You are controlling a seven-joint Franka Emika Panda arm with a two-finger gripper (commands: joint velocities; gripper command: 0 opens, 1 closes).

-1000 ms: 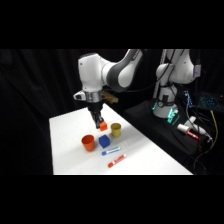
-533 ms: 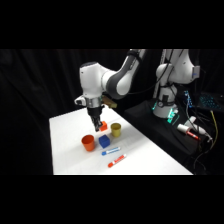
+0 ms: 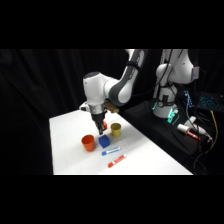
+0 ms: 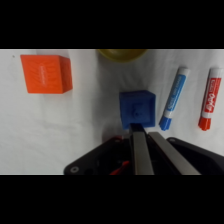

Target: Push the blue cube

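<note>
We see the claw [image 4: 141, 131] with its fingers drawn narrow, gripping nothing, tips just short of the blue cube [image 4: 136, 109]. The cube sits on the bench [image 3: 65, 145] between orange cup [image 3: 88, 143] and yellow cup [image 3: 116, 129]. We advise pushing squarely through its centre, clear of the blue marker [image 4: 173, 98].

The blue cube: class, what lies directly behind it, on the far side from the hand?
In the wrist view, beyond the blue cube sits a yellow cup, only its edge showing. The hand hides the cube's near side.
</note>
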